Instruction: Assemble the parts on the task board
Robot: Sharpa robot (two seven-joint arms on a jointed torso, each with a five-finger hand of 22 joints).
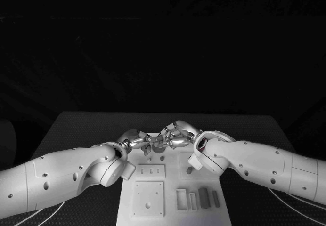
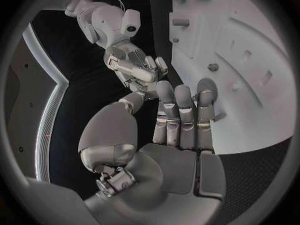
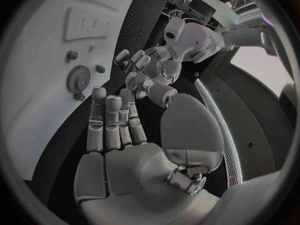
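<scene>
A: Where are the hands?
B: Both meet over the far end of the white board point(image 1: 153, 207), the left hand point(image 1: 139, 141) and the right hand point(image 1: 178, 135) nearly fingertip to fingertip.

A: Holding anything?
B: Yes, a small grey part between both hands. In the left wrist view the left hand's fingers point(image 2: 184, 115) lie straight, side by side, with the part pinched between thumb and finger. The right hand's thumb and finger grip it too.

A: And the parts?
B: A small gear point(image 3: 78, 78) lies on the board just beyond the right fingertips, apart from them, with little pegs point(image 3: 73, 55) near it. Grey bars point(image 1: 204, 194) lie beside the empty slots at the board's near end
</scene>
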